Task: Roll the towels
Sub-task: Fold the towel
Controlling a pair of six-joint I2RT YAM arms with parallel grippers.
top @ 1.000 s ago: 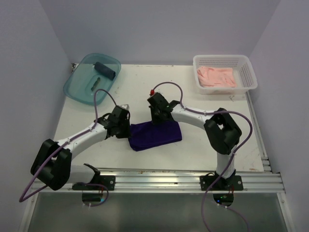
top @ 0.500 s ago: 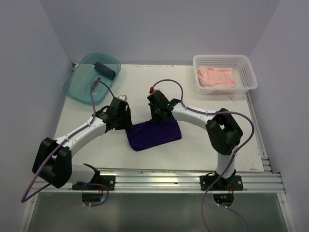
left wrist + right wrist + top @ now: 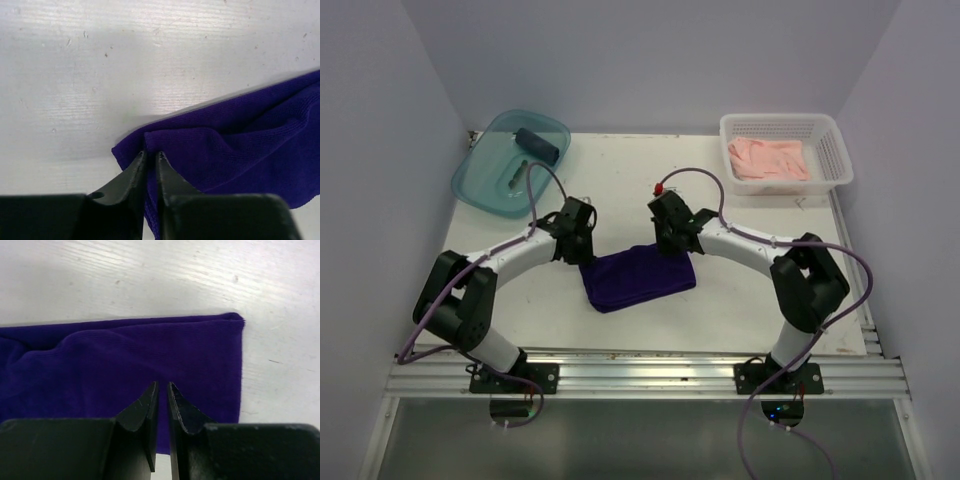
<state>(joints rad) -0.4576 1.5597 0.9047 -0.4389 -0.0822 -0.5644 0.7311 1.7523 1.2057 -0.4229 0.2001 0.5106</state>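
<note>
The deep purple towel (image 3: 640, 282) lies folded flat in the middle of the table. My left gripper (image 3: 583, 247) is at its far left corner, where the left wrist view shows the jaws (image 3: 151, 154) pinched on a small raised fold of the towel (image 3: 240, 150). My right gripper (image 3: 673, 243) is at the far right edge. Its jaws (image 3: 162, 385) are nearly together above the towel, with nothing between them. A slate-blue towel (image 3: 541, 146) lies rolled, and a pale pink towel (image 3: 770, 160) lies crumpled.
The rolled blue towel rests in a teal plastic tub (image 3: 485, 185) at the back left. A white mesh basket (image 3: 836, 150) at the back right holds the pink towel. Side walls close in the table, and a metal rail (image 3: 650, 372) runs along the near edge.
My left gripper moved from the towel's left side to its far left corner, opened, then closed on the cloth. My right gripper slid rightward along the far edge. The towel stayed put.
</note>
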